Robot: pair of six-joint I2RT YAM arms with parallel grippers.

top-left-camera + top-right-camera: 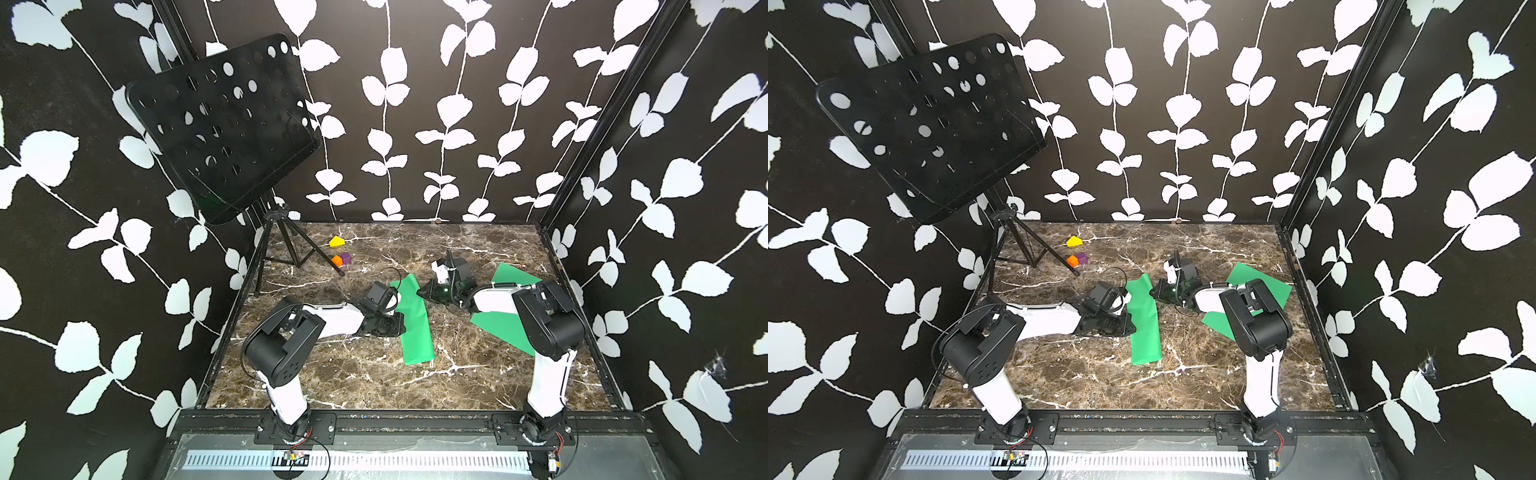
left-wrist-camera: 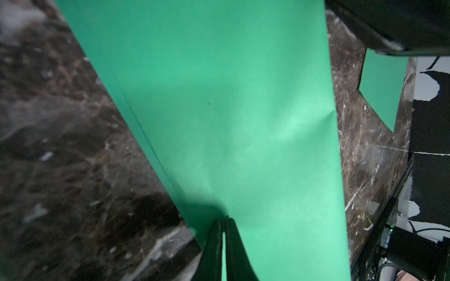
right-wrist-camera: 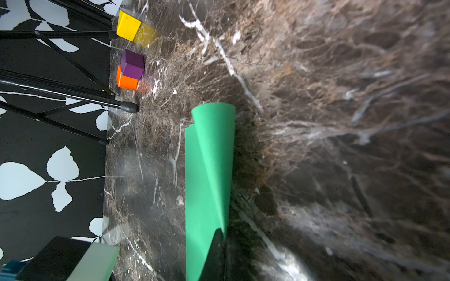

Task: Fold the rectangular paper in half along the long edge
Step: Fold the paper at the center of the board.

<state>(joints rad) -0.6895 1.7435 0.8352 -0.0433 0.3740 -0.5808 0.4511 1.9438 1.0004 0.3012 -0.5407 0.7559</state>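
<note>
Folded green paper (image 1: 415,328) lay as a long strip mid-table on the marble table (image 1: 353,386). Its far end curled up in the right wrist view (image 3: 209,155). Left gripper (image 1: 401,322) sat at the strip's left edge, fingers (image 2: 233,238) pressed together with tips on the paper; a pinch couldn't be confirmed. Right gripper (image 1: 422,291) was closed too, just beside the strip's right edge near the far end; hold unclear. A second green sheet (image 1: 498,328) lay under the right arm. Yellow block (image 1: 336,242), orange block (image 1: 336,261) and purple block (image 1: 346,258) sat near the music stand (image 1: 224,124).
</note>
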